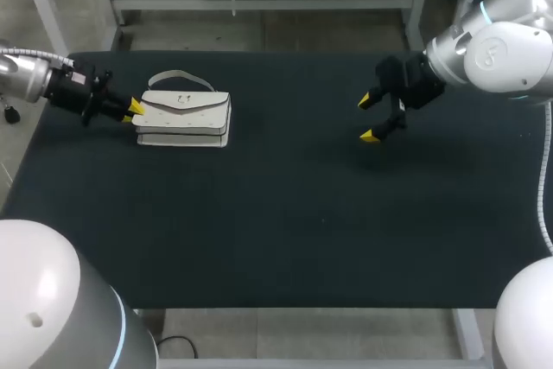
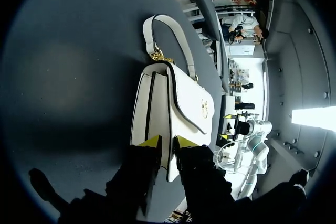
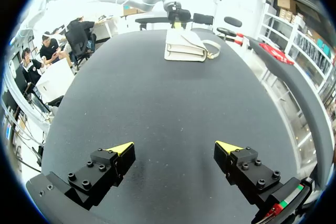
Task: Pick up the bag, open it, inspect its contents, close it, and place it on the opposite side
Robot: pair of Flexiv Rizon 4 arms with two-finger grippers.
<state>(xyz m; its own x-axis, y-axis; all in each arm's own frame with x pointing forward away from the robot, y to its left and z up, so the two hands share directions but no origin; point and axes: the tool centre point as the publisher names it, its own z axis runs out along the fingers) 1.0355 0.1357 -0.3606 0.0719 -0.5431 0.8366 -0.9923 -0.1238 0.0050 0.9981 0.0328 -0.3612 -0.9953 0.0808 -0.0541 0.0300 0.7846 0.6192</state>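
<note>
While white leather handbag lies endwise to left pincer, clamped on its near end, right pincer gapes well apart.

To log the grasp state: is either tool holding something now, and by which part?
The left tool pinches the white bag by its short end. The right tool is open, holding nothing.

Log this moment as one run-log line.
phase: grasp | bag: flat on table, left side, flap down | left gripper: shut on bag's end | right gripper: open, empty, apart from bag
</note>
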